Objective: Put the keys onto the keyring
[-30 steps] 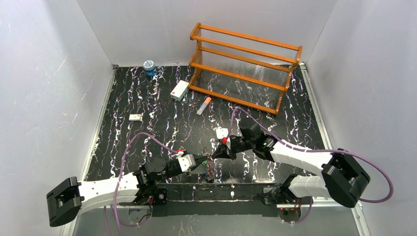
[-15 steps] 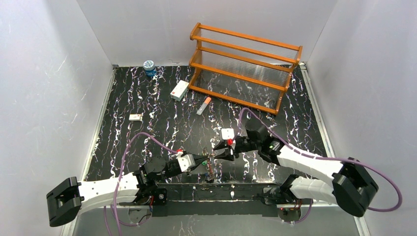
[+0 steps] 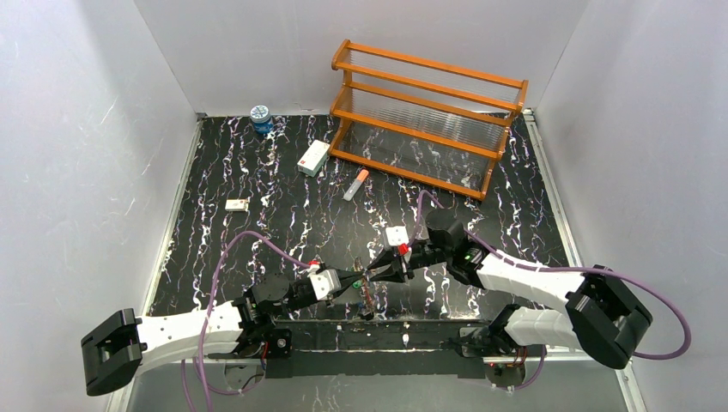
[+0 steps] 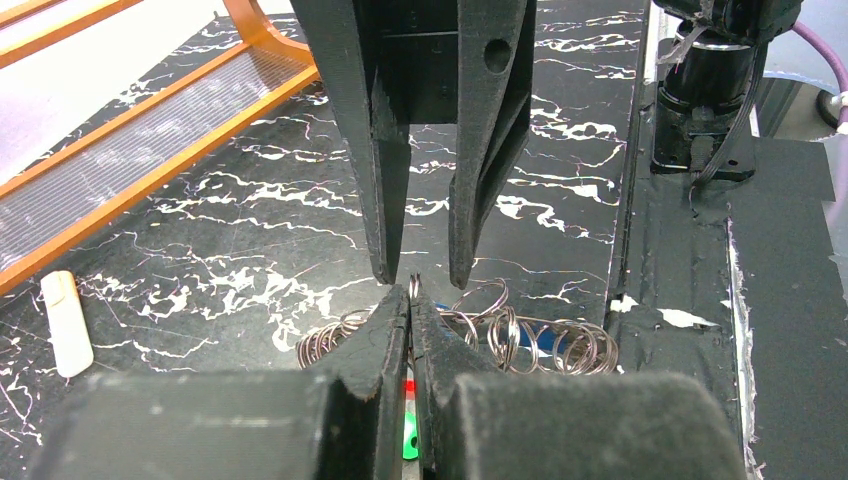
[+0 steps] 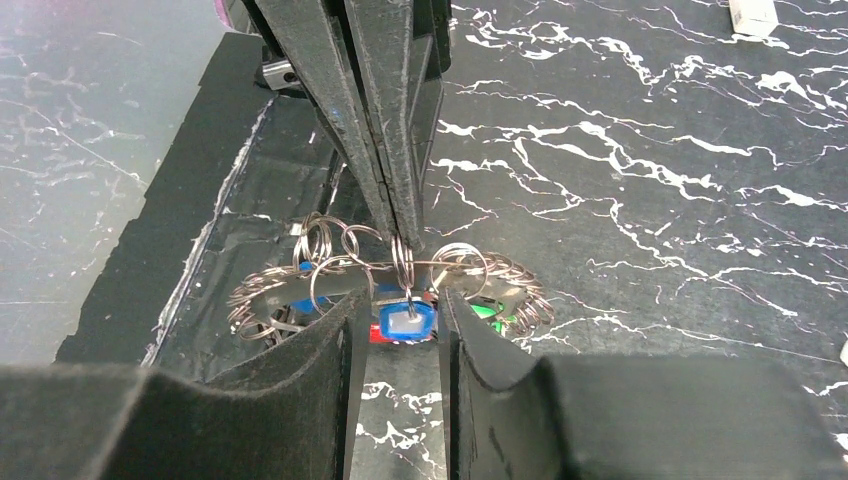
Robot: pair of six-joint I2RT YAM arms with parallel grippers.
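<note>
The keyring (image 5: 470, 268) is a thin wire loop strung with several small split rings, hanging over the table's near edge; it also shows in the left wrist view (image 4: 545, 345). My left gripper (image 4: 410, 295) is shut on a small split ring (image 5: 402, 262), and a blue-headed key (image 5: 405, 320) hangs from that ring. A green key head (image 5: 490, 310) and a red part (image 5: 378, 336) hang under the loop. My right gripper (image 5: 402, 305) is open, its fingers on either side of the blue key head, tip to tip with the left gripper (image 3: 365, 280).
An orange rack (image 3: 429, 112) stands at the back right. An orange-and-white tube (image 3: 355, 184), a white-and-red box (image 3: 313, 158), a blue jar (image 3: 260, 117) and a small white piece (image 3: 237, 204) lie on the black marbled table. A black strip (image 3: 403, 336) runs along the near edge.
The right arm's elbow swung right, then partly back, while its fingertips stayed close to the left gripper's tips. The left arm has not moved.
</note>
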